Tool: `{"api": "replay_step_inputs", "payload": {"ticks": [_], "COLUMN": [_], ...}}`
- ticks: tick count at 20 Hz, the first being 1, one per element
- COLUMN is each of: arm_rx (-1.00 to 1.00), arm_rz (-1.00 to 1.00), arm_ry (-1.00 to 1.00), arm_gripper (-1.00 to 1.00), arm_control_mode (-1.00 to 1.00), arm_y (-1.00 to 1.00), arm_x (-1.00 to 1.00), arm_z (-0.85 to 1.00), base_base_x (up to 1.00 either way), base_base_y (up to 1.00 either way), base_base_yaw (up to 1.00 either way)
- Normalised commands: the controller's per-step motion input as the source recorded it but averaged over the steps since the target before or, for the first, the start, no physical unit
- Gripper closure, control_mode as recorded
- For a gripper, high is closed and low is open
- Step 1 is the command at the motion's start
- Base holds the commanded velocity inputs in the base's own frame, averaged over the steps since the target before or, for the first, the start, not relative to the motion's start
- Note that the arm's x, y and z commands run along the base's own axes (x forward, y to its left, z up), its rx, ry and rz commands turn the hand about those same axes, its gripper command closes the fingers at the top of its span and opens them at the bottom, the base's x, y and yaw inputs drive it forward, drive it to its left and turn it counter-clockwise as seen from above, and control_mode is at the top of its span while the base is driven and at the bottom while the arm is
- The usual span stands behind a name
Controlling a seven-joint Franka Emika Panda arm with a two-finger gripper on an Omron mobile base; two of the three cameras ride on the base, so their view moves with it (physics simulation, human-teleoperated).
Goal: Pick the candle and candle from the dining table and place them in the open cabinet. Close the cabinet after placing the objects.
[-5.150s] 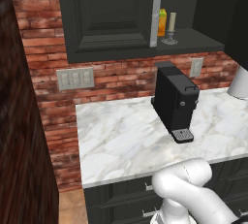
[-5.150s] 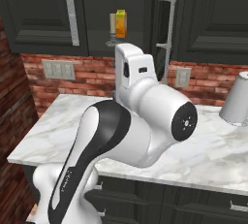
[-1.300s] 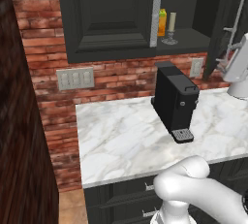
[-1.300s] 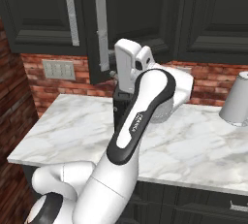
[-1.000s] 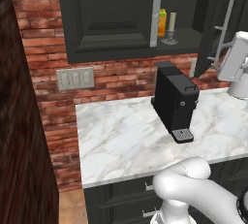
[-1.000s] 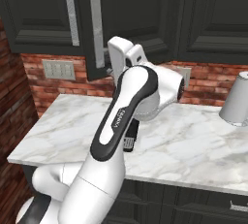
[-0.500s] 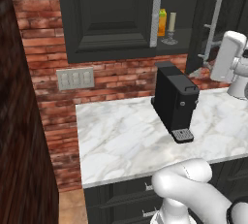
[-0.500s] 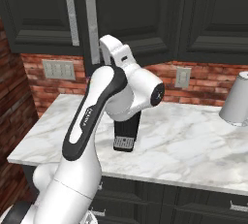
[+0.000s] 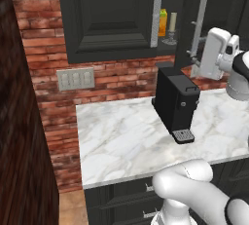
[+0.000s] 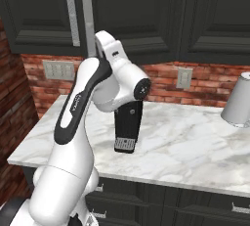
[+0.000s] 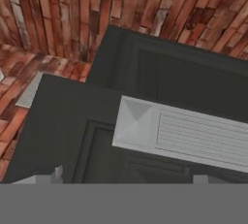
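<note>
Cabinet [image 9: 116, 19] door [image 9: 209, 24] is standing partly open – in the left base view a cream candle [image 9: 172, 23] on its grey holder is sitting on the inner shelf beside an amber carton [image 9: 163, 23]. The white hand [image 9: 214, 53] is hovering against the door's silver bar handle [image 9: 197, 24], below and right of the candle, well apart from it. Whether the fingers are spread or closed, cannot tell – nothing is seen held. A black coffee machine [image 9: 176, 103] is standing on the marble bench [image 9: 126, 141].
</note>
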Motion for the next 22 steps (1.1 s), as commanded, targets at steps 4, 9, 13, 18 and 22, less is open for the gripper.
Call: {"api": "replay_step_inputs", "payload": {"ticks": [4, 9, 13, 18, 22], "arm_rx": [0.00, 0.00, 0.00, 0.00, 0.00], "arm_rz": [-0.08, -0.14, -0.17, -0.18, -0.16], "arm_ry": [0.00, 0.00, 0.00, 0.00, 0.00], "arm_gripper": [-1.00, -1.00, -1.00, -1.00, -1.00], "arm_control_mode": [-1.00, -1.00, -1.00, -1.00, -1.00], "arm_y": [0.17, 0.18, 0.18, 0.22, 0.25], "arm_x": [0.19, 0.03, 0.04, 0.22, 0.28], "arm_z": [0.00, 0.02, 0.05, 0.05, 0.02], "base_base_x": [0.00, 0.00, 0.00, 0.00, 0.00], "base_base_y": [0.00, 0.00, 0.00, 0.00, 0.00], "base_base_yaw": [0.00, 0.00, 0.00, 0.00, 0.00]}}
